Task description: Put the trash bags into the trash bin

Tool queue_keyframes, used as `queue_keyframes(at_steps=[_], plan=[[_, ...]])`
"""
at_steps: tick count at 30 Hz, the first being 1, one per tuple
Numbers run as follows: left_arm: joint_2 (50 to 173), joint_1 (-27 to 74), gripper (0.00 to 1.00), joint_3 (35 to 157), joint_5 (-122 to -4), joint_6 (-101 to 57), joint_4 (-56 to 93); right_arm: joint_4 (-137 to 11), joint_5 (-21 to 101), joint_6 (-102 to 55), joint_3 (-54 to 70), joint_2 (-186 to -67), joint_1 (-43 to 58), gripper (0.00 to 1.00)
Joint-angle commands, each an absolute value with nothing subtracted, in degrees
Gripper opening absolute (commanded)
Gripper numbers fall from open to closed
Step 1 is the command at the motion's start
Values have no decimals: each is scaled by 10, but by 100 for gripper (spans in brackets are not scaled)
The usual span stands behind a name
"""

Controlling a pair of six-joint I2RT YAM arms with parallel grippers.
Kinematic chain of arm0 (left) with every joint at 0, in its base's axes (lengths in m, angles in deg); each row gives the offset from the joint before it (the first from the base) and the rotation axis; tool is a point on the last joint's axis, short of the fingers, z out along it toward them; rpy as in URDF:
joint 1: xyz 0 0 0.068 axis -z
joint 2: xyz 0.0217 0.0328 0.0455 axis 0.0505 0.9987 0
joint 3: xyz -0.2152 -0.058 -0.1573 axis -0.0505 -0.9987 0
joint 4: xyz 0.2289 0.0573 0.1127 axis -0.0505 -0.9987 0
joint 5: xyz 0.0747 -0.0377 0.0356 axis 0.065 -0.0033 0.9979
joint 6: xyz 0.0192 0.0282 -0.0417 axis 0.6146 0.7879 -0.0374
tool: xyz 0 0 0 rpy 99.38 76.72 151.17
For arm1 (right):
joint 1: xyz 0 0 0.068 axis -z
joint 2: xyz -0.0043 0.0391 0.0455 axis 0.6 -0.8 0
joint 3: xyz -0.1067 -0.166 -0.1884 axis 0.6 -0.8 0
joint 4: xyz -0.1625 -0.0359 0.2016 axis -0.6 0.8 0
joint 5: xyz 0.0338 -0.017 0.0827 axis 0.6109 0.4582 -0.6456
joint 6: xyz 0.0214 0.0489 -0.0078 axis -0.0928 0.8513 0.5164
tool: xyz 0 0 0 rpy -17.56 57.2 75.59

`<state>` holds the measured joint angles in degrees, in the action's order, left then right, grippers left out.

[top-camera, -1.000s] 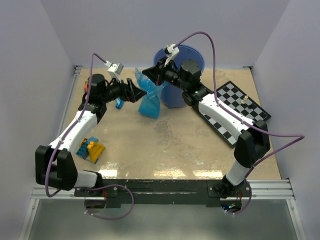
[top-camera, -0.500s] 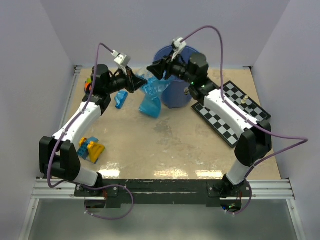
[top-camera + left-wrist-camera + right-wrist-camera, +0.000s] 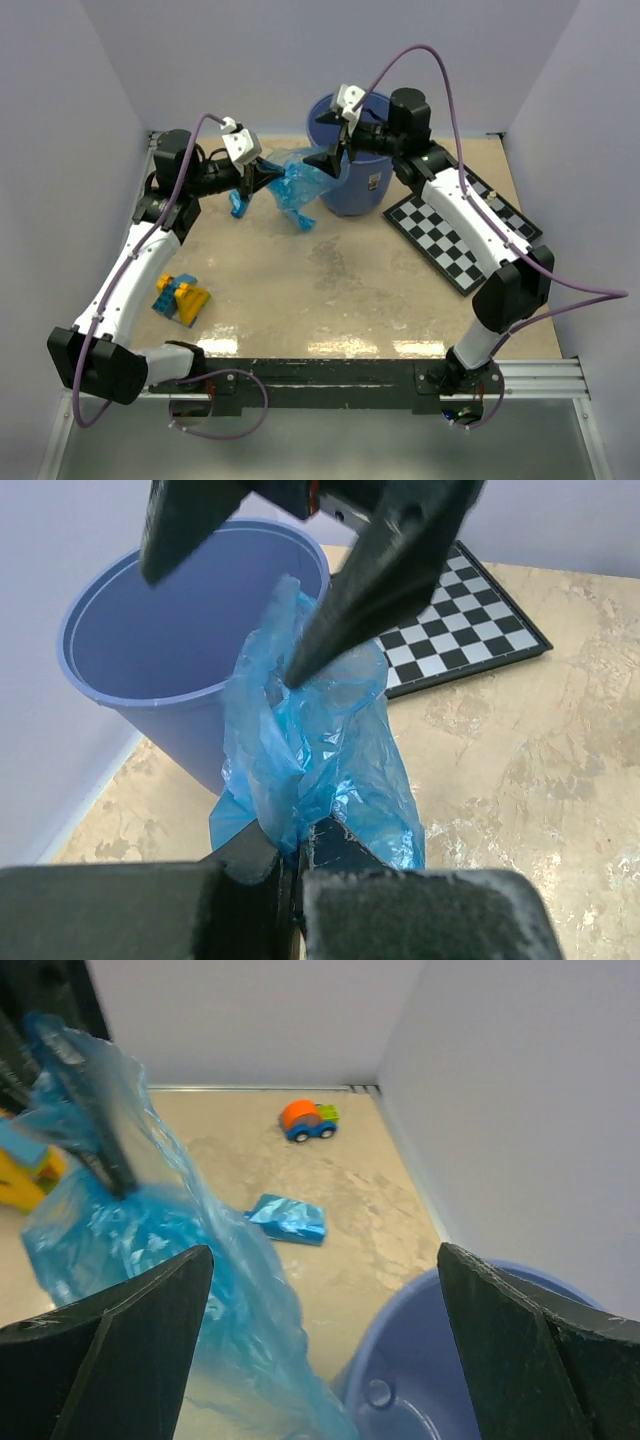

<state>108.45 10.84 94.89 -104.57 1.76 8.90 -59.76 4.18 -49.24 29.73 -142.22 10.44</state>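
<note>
Left tool [image 3: 295, 848] pinched tight on the lower gathered neck of a trash bag [image 3: 312, 765]; crinkled blue film bunches out above the closed fingers. Bag is held up off the surface [image 3: 330, 270], just left of the trash bin [image 3: 366, 188], and its top fold reaches about the height of the bin's rim. Cannot tell whether the bag's hanging end touches the surface.

Right tool [image 3: 330, 156] is spread wide at the bin's near-left rim. From the left wrist view one finger hangs over the bin's mouth and the other points its tip at the bag's upper part; contact there cannot be told. From the right wrist view the film runs up between the two fingers, closer to the left one, with nothing clamped.

Bin stands upright at far centre, white label facing near.

Folded trash bag [image 3: 288, 1219] lies flat on the surface, left of the held one.

Chessboard [image 3: 455, 238] lies right of the bin. Toy car [image 3: 308, 1120] sits at the far left. Toy blocks [image 3: 182, 298] are near left, well apart from the bin.
</note>
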Motion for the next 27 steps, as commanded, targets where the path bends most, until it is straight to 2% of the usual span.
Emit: queue_keyframes(at_steps=[1, 4, 7, 9, 11, 12, 13, 14, 15, 21, 26, 27], plan=[[1068, 105, 0, 982, -1069, 114, 26, -554, -12, -559, 304, -1414, 73, 98], [1060, 105, 0, 991, -1071, 143, 9, -567, 4, -553, 288, -1416, 54, 97], [1050, 105, 0, 994, -1068, 167, -6, -602, 34, -516, 276, -1421, 46, 88], [1043, 105, 0, 995, -1060, 188, -24, -619, 51, -494, 276, -1432, 46, 69], [1033, 105, 0, 990, -1046, 208, -34, -628, 52, -480, 276, -1437, 46, 57], [1029, 105, 0, 986, -1041, 215, -35, -629, 48, -481, 276, -1440, 47, 46], [1021, 105, 0, 980, -1032, 221, -35, -629, 46, -482, 277, -1441, 47, 34], [1016, 105, 0, 975, -1024, 225, -36, -629, 51, -481, 279, -1441, 47, 14], [1011, 105, 0, 968, -1011, 226, -36, -630, 63, -476, 280, -1441, 46, 0], [992, 105, 0, 944, -884, 205, -39, -666, 230, -450, 261, -1416, 47, 0], [978, 103, 9, 925, -800, 164, -22, -679, 301, -440, 246, -1397, 48, 0], [978, 104, 17, 924, -786, 154, -21, -681, 314, -435, 245, -1394, 47, 0]])
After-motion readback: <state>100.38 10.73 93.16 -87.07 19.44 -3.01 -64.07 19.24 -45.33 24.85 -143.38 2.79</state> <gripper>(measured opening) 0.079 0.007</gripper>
